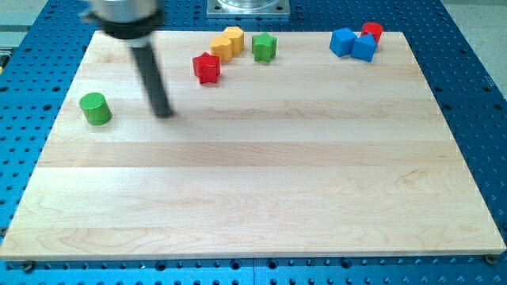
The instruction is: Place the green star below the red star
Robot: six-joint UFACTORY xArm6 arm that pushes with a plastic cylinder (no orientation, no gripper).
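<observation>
Wooden desk (pixel 253 190): my tip (pixel 165 113) sits upper left, between green round block (pixel 96 108) and red star (pixel 206 68); green star (pixel 264 47) sits farther right. No claw shows.

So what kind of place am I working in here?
Probably a robotics lab bench: a pale wooden board lies on a blue perforated metal table, with small coloured blocks such as the red star and green star. My tip sits between the green cylinder and them.

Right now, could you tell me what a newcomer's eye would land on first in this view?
First, the dark rod slanting down from the view's top left, my tip resting on bare board right of the green cylinder. Next, the cluster at the top: red star, yellow blocks, green star.
</observation>
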